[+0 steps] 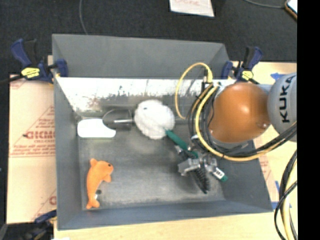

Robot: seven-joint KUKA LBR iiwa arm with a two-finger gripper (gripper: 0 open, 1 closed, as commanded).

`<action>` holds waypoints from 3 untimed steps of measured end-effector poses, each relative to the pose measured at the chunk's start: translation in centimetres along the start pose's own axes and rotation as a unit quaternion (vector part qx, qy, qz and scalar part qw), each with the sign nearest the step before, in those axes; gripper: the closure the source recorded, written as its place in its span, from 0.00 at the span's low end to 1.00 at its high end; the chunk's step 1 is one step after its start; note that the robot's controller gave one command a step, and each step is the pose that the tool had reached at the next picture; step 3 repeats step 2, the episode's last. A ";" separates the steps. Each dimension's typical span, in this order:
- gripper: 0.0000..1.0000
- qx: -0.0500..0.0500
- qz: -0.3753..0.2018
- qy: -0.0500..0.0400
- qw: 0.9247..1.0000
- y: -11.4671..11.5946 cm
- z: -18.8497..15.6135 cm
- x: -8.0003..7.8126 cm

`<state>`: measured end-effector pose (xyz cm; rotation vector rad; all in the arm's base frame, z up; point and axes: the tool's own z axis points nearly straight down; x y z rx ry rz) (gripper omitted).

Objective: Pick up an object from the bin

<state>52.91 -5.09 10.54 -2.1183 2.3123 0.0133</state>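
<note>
My gripper hangs low in the bin's right half, below the orange dome on the wrist. It is right over a brush with a green handle and black bristles, which lies slanted near the bin's front right. The green handle runs up and left from under the gripper towards a white fluffy ball. The dome and cables hide part of the gripper.
A grey scoop-like piece lies left of the white ball, and a flat white pad sits beside it near the left wall. An orange toy fish rests at the front left. The arm and its cables cover the bin's right side.
</note>
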 end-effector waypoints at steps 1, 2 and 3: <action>1.00 0.002 0.000 0.000 1.000 -0.1 -2.9 0.0; 1.00 0.003 0.001 0.000 1.000 -0.2 -5.1 0.0; 1.00 0.003 0.001 0.000 1.000 -0.2 -5.1 0.0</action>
